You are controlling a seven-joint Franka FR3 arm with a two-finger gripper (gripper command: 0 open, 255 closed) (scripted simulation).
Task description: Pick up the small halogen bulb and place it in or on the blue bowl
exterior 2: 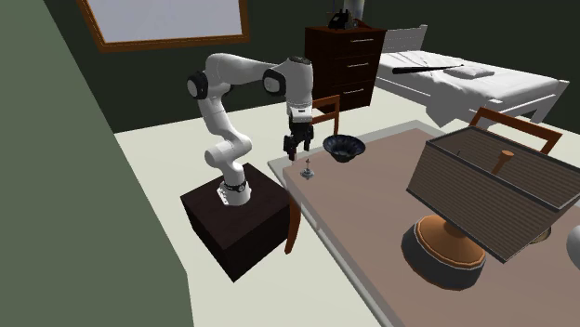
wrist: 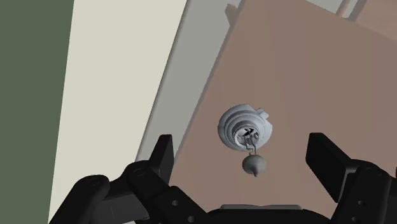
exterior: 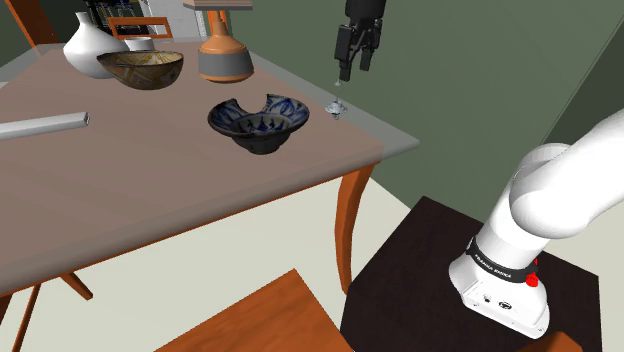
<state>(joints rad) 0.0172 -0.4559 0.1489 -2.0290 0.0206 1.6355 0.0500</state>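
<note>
Your jaws stand spread apart with nothing between them, hanging above the small grey halogen bulb [exterior: 336, 107] [exterior 2: 308, 169] [wrist: 247, 130]. It sits, seemingly upright on its ribbed round base, on the brown surface [exterior: 150, 180] close to the grey edge. It is near the dark blue patterned bowl [exterior: 259, 122] [exterior 2: 343, 147] but not touching it.

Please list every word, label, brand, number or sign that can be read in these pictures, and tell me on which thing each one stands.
White lettering on the black band around the arm's base, shoulder view: too small to read.
halogen bulb: no text on it.
blue bowl: a painted pattern, no words.
No other writing shows in these pictures.
</note>
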